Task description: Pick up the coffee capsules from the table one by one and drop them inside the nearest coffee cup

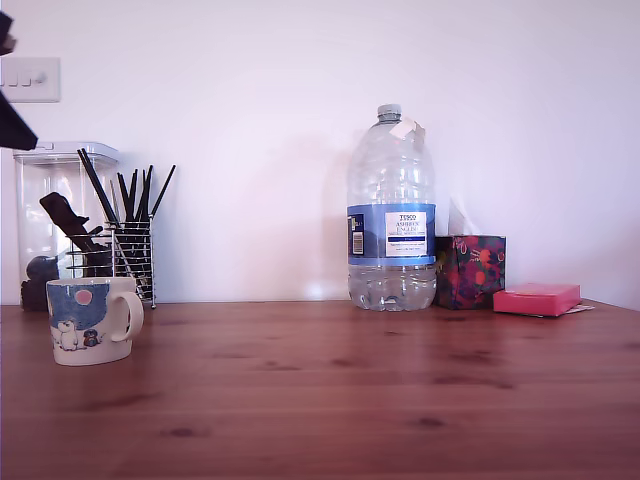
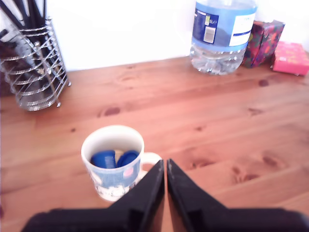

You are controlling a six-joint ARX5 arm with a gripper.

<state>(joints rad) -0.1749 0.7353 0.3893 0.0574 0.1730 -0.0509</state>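
My wrist view looks down into the coffee cup (image 2: 114,164) and shows two dark blue capsules (image 2: 114,158) lying inside it; a cream one I cannot make out; the exterior view shows only the cup's (image 1: 90,320) outside, its rim hiding the contents; there, only a dark piece of my arm (image 1: 12,125) shows at the frame's edge, high above the cup; my claw (image 2: 165,164) hangs over the counter (image 2: 207,130), fingers pressed together and empty, tips just beside the cup's handle; a wire holder (image 2: 35,72) and a water bottle (image 2: 222,34) stand well beyond my claw.
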